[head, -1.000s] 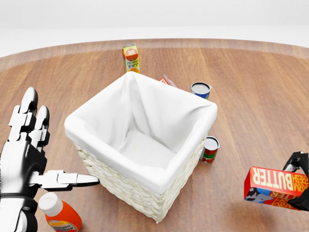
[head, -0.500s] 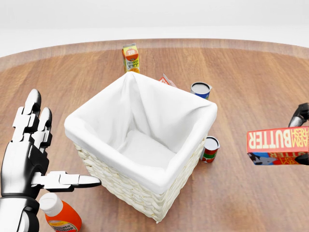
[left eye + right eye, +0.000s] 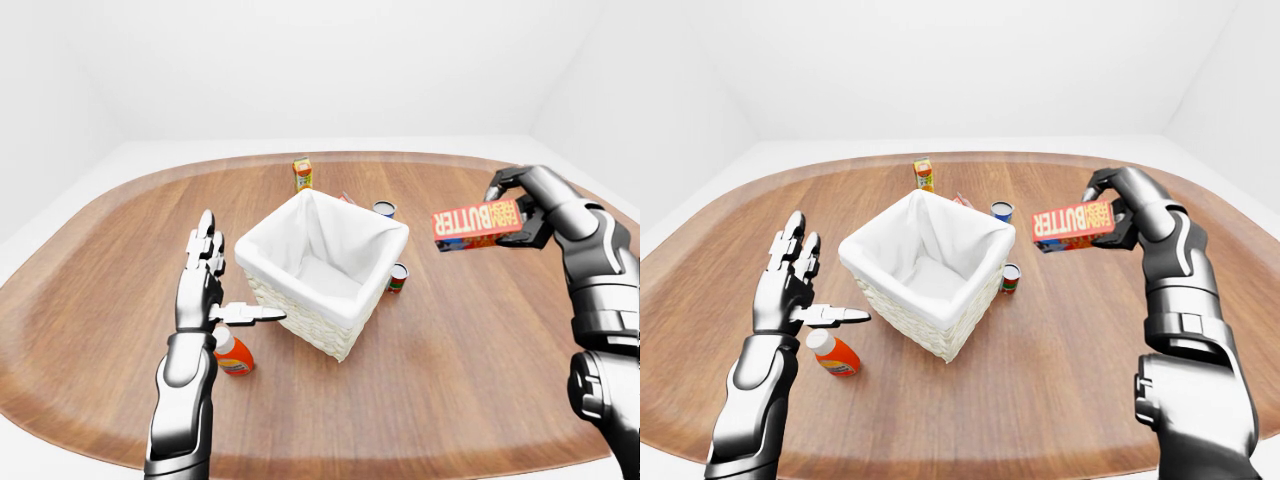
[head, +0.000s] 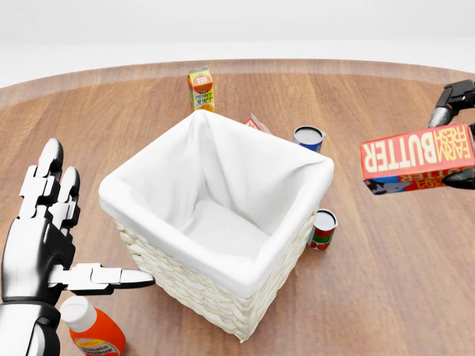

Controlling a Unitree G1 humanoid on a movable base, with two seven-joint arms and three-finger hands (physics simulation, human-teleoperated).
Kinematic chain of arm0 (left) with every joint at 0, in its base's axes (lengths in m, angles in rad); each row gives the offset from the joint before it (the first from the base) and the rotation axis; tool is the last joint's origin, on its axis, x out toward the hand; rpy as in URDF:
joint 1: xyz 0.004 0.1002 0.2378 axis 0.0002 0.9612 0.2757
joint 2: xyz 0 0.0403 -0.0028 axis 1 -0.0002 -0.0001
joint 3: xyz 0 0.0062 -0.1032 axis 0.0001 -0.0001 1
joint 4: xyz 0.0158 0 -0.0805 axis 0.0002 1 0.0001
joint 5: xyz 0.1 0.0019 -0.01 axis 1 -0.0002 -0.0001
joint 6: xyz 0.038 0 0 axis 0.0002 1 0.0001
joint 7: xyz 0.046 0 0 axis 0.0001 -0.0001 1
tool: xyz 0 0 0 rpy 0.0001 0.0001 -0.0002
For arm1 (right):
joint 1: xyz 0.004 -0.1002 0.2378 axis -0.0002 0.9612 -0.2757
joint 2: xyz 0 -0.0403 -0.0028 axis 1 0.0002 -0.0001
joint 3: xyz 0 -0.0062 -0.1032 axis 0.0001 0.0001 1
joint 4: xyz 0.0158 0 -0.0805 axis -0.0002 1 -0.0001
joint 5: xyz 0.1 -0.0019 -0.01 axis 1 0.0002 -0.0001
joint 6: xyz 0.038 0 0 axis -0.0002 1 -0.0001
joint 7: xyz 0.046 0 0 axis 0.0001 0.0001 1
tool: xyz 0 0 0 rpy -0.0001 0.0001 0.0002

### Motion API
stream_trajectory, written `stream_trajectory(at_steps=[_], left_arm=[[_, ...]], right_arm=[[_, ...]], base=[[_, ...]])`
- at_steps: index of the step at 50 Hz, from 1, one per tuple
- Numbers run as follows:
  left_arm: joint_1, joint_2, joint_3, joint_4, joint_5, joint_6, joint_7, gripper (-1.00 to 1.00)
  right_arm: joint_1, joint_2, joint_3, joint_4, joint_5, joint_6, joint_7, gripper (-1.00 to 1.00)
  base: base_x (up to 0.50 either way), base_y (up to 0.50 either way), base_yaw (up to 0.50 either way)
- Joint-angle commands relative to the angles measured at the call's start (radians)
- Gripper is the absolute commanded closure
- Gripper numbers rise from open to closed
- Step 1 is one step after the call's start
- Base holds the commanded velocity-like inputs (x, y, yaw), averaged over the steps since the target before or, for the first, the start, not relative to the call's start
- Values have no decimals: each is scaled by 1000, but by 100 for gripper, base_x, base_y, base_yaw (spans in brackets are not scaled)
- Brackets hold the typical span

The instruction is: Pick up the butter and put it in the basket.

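Note:
A red butter box with white lettering hangs in the air at the right of the head view, level with the basket's rim and to its right. My right hand is shut on it from behind. The wicker basket with a white cloth liner stands in the middle of the wooden table, with nothing inside it. At the lower left, beside the basket, my left hand is open with fingers spread and thumb pointing at the wicker wall.
An orange sauce bottle lies under my left hand. An orange juice carton stands beyond the basket. A blue can, a small red-green can and a red packet sit by the basket's right side.
My right hand has lifted the butter box from low at the right edge up to rim height and slightly toward the basket. The left hand and the basket hold still.

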Motion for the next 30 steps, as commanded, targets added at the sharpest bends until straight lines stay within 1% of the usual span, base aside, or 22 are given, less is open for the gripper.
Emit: stream_trajectory(at_steps=[1, 12, 23, 26, 30], left_arm=[[-2, 1, 2, 2, -2, 0, -1, -100], [-3, 3, 6, 10, -8, 0, -7, -100], [-9, 6, 11, 30, -15, 0, -7, -100], [-7, 6, 9, 26, -17, 0, -9, -100], [-6, 7, 14, 33, -22, 0, -12, -100]], right_arm=[[-121, 23, -10, -55, 22, 0, 44, 100], [-281, 106, 46, -28, -48, 0, 84, 100], [-369, 177, 72, -51, -86, 0, 132, 100], [-405, 209, 91, -23, -107, 0, 133, 100], [-456, 262, 117, 51, -140, 0, 98, 100]], base=[[0, 0, 0], [0, 0, 0], [0, 0, 0], [0, 0, 0], [0, 0, 0]])
